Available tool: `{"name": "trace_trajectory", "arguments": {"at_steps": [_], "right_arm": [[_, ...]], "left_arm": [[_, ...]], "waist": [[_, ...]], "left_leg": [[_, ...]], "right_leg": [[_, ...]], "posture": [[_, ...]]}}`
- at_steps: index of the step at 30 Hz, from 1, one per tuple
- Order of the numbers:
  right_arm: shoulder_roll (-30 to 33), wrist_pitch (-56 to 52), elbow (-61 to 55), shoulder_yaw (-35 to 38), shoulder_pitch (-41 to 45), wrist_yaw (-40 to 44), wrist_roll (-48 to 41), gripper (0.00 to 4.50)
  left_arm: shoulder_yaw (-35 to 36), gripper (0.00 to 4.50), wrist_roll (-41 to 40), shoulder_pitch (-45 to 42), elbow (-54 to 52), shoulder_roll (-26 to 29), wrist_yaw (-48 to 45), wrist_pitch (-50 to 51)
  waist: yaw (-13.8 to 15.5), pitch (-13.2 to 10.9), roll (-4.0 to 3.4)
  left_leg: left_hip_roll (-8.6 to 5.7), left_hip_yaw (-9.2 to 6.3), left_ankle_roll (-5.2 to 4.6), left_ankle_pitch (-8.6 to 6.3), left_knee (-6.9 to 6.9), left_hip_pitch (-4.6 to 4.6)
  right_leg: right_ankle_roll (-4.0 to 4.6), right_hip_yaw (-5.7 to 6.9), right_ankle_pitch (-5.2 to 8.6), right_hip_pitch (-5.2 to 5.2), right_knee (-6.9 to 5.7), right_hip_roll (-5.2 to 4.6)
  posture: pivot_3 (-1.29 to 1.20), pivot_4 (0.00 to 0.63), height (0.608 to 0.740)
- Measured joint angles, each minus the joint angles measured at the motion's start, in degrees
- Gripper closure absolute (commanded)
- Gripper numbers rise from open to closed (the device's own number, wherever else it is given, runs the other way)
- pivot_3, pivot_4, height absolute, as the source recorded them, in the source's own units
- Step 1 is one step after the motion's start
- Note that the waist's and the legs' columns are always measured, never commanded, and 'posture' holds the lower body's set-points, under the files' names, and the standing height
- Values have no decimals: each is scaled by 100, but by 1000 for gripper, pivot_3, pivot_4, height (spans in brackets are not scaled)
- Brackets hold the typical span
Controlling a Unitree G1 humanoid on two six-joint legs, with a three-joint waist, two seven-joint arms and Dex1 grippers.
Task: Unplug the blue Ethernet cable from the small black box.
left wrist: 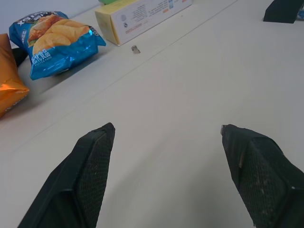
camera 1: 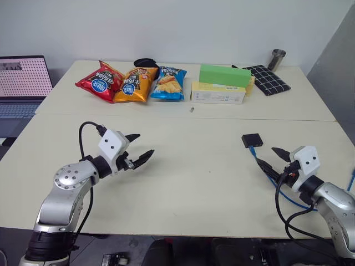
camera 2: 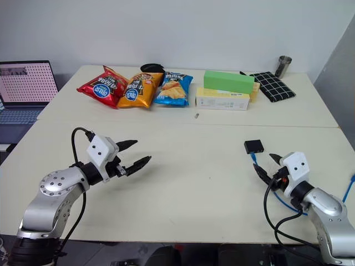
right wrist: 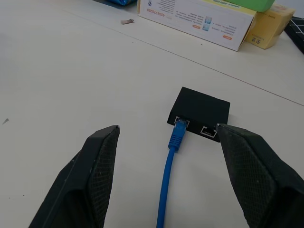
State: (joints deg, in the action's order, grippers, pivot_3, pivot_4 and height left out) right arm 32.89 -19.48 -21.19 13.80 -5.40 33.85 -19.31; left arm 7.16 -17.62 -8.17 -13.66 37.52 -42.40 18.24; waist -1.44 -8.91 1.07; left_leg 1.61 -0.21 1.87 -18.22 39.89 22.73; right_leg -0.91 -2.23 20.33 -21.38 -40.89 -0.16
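Both tools I see low over the surface (camera 1: 211, 183), wide open and empty: left tool (camera 1: 138, 149) points inward, right tool (right wrist: 166, 135) faces the small black box (right wrist: 199, 113), blue Ethernet cable (right wrist: 167, 175) plugged in.

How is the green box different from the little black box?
The green box is long and bright and lies on top of a white box; the black box is small, flat and dark, and sits right on the table. A blue cable is plugged into the black box; the green box has none.
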Motion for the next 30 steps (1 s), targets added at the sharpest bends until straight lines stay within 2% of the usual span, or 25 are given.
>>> {"name": "trace_trajectory", "arguments": {"at_steps": [17,30], "right_arm": [[15,-129,-95,82,-233,-56,3,1043],[-199,-364,-521,202,-584,-427,-3,1043]], "left_arm": [[-236,727,33,-125,-3,1,-163,24],[-628,727,-37,-787,155,-90,-562,72]], "waist": [[4,0,0],[3,0,0]], "left_leg": [[0,0,0,0,0,0],[-1,4,1,1,1,0]], "right_leg": [[0,-1,0,0,0,0],[0,-5,0,0,-1,3]], "posture": [[0,150,740],[0,150,740]]}}
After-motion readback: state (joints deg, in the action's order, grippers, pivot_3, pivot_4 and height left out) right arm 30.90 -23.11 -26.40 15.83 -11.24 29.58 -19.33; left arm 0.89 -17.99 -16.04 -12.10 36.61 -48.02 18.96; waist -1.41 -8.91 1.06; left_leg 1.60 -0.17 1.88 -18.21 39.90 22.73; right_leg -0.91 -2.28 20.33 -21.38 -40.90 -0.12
